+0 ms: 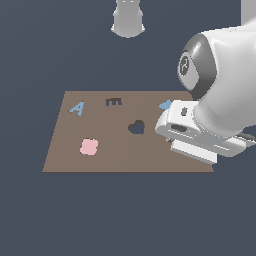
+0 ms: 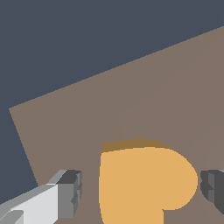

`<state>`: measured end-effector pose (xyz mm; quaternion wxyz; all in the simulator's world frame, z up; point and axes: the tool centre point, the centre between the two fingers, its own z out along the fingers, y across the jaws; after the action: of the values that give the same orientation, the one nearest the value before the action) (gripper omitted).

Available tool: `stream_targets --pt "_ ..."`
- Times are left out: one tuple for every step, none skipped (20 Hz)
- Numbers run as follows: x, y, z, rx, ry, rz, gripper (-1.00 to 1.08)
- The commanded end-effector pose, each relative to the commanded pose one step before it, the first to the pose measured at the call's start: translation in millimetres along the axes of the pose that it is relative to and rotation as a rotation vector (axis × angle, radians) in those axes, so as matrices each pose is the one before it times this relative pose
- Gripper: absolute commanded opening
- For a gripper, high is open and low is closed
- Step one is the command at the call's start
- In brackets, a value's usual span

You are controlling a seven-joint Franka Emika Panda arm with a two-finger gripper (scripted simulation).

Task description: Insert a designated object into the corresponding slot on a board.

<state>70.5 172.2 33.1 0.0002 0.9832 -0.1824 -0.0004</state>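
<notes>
The orange heart-shaped block lies on the brown board in the wrist view. My gripper is open and straddles the block, with one fingertip a small gap off one side and the other fingertip close to the other side. In the exterior view the arm's white hand hangs over the right part of the board and hides the block and the fingers. The dark heart-shaped slot is empty, just to the exterior view's left of the hand.
A pink blobby piece lies on the board's near left. A light-blue A-shaped piece and a dark E-shaped cut-out are at the far side. A light-blue triangle shows beside the arm. The robot's base stands beyond the board.
</notes>
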Motion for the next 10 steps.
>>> stream_targets --pt "0.36 0.00 3.19 0.00049 0.00067 0.00064 1.00" --pt "0.00 0.00 0.00 0.00000 0.00000 0.00000 -1.00" --pt "0.00 0.00 0.00 0.00000 0.00000 0.00000 -1.00" --pt "0.00 0.00 0.00 0.00000 0.00000 0.00000 -1.00" --pt "0.00 0.00 0.00 0.00000 0.00000 0.00000 -1.00" --pt "0.00 0.00 0.00 0.00000 0.00000 0.00000 -1.00" --pt "0.00 0.00 0.00 0.00000 0.00000 0.00000 -1.00" --pt "0.00 0.00 0.00 0.00000 0.00000 0.00000 -1.00" --pt "0.00 0.00 0.00 0.00000 0.00000 0.00000 -1.00" --pt "0.00 0.00 0.00 0.00000 0.00000 0.00000 -1.00"
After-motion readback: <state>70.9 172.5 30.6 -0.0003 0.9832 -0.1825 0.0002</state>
